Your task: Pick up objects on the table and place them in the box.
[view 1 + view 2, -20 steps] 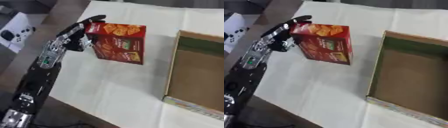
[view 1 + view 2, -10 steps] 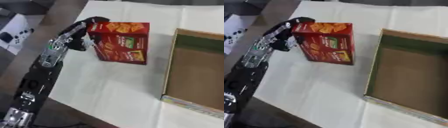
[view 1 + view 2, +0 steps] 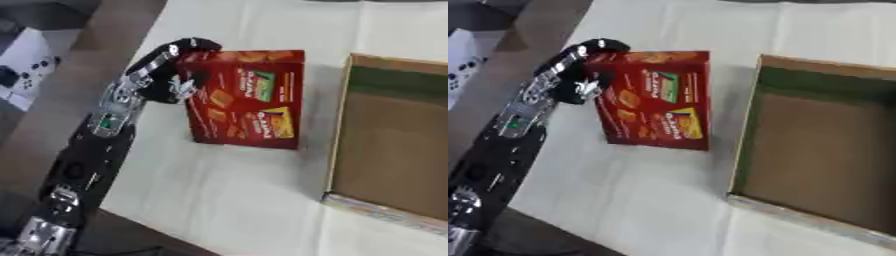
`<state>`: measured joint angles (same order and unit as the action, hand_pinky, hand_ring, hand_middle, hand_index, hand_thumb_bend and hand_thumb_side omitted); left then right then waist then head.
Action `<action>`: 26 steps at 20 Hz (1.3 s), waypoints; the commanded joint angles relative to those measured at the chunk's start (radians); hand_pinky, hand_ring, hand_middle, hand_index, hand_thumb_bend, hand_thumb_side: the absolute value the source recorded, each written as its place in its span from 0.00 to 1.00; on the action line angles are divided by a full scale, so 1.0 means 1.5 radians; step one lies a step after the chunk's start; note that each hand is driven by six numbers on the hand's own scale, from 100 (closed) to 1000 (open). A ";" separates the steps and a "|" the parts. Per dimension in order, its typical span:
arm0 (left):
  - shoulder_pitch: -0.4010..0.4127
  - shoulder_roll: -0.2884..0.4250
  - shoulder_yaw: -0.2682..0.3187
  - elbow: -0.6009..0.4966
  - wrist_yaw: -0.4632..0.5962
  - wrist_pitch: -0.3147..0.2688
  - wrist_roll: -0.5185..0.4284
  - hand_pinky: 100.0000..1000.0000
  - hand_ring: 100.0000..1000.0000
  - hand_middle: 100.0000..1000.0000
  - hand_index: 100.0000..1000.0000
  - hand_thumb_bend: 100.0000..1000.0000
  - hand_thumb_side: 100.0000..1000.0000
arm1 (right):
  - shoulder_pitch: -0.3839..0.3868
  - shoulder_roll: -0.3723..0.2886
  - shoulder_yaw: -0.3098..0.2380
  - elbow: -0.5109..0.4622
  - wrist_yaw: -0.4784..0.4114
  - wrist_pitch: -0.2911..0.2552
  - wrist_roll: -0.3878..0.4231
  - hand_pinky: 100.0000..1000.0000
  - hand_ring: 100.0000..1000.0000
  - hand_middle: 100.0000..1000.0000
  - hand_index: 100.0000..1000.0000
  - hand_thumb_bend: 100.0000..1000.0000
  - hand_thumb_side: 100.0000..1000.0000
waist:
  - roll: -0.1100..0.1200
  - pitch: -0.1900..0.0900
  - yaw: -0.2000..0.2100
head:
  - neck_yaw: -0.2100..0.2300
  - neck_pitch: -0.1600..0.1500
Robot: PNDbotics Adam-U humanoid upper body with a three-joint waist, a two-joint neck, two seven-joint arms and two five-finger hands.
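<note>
Left eye view, left hand (image 3: 171, 80) clasping glossy red carton (image 3: 248, 100), open cardboard box (image 3: 392, 145) beside.

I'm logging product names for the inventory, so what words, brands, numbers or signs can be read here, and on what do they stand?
Red box, held by the left hand: print in white and on green and yellow patches, too blurred to read.
Open cardboard box: a pale strip along its near rim, nothing readable.
White object off the table's left edge: dark marks, no readable text.
Nothing can be quoted.
</note>
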<state>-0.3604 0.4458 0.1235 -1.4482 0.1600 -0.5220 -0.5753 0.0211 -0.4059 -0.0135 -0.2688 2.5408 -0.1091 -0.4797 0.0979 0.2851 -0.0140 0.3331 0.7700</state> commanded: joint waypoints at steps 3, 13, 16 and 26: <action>-0.015 0.009 -0.007 -0.015 0.023 -0.069 -0.080 0.00 0.21 0.33 0.40 0.00 0.40 | 0.002 -0.016 -0.003 -0.002 0.004 -0.005 0.001 0.26 0.47 0.61 0.74 0.00 1.00 | -0.003 -0.008 -0.001 | -0.011 0.000; -0.103 0.016 -0.025 -0.025 0.166 0.014 -0.096 0.00 0.20 0.34 0.41 0.00 0.47 | 0.002 -0.011 -0.001 0.000 0.015 -0.018 0.001 0.26 0.47 0.61 0.74 0.00 1.00 | -0.009 -0.021 -0.003 | -0.013 0.000; -0.123 0.019 -0.031 -0.023 0.180 0.035 -0.118 0.00 0.21 0.35 0.41 0.00 0.46 | 0.002 -0.010 -0.001 0.000 0.018 -0.021 0.002 0.26 0.47 0.61 0.74 0.00 1.00 | -0.009 -0.024 -0.004 | -0.015 0.000; -0.160 -0.009 -0.068 -0.063 0.221 0.069 -0.121 0.00 0.25 0.38 0.45 0.00 0.49 | -0.004 -0.008 0.001 0.000 0.030 -0.037 0.000 0.26 0.47 0.61 0.74 0.00 1.00 | -0.013 -0.030 -0.011 | -0.024 0.000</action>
<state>-0.5828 0.4218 0.0257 -1.5073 0.4721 -0.3795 -0.7179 0.0162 -0.4052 -0.0130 -0.2738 2.5799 -0.1576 -0.4786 0.0831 0.2594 -0.0298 0.3068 0.7700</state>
